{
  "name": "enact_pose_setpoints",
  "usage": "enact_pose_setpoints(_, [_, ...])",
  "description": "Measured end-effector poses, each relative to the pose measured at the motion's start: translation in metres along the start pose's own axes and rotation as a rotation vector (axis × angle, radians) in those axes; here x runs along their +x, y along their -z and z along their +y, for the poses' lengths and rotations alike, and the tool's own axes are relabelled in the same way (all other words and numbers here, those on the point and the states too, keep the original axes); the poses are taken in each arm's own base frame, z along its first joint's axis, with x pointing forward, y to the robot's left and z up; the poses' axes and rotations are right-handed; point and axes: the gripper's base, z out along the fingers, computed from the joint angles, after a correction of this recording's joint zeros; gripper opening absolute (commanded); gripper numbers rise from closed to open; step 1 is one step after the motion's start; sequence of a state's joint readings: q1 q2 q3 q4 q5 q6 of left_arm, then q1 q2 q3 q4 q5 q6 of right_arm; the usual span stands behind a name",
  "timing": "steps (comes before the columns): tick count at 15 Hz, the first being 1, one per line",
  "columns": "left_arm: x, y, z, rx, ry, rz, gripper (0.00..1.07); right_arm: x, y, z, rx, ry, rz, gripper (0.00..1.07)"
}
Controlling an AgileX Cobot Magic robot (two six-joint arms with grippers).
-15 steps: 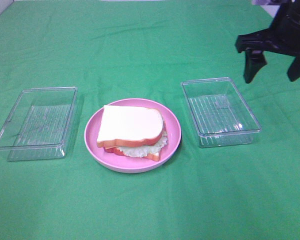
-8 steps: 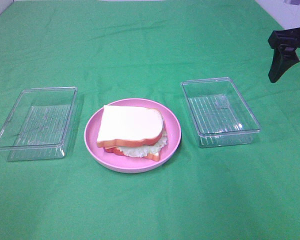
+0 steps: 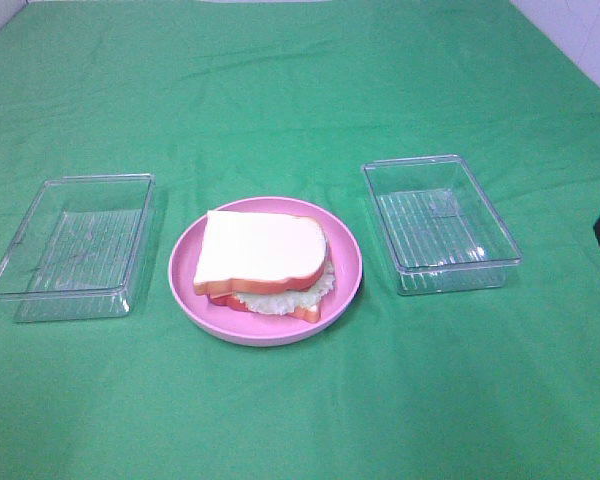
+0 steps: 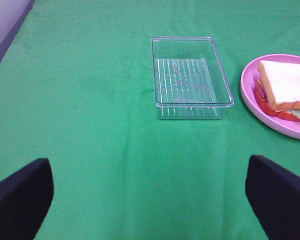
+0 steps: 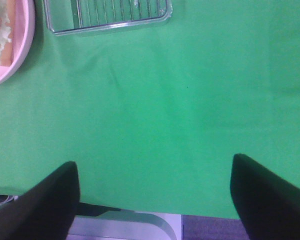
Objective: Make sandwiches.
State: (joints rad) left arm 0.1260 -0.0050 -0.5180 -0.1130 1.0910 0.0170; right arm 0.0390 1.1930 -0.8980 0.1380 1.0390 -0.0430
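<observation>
Your sandwich sits stacked on the pink plate (image 3: 345,240) at the scene's centre, well apart from both grippers: left gripper (image 4: 149,195) and right gripper (image 5: 152,200) each gape empty.

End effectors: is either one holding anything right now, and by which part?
Nothing is held. The left end effector and right end effector are both open over bare cloth; the sandwich sits untouched on the plate.
</observation>
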Motion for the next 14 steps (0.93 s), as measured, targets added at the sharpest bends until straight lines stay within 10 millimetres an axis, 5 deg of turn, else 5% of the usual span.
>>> enact_pose_setpoints(7, [0.0,0.0,0.0,0.0,0.0,0.0,0.98,0.128,0.019,-0.003,0.033,0.047,-0.345,0.8])
enact_pose_setpoints(14, [0.0,0.0,0.0,0.003,0.001,0.0,0.98,0.201,0.033,-0.004,0.043,0.071,-0.756,0.8])
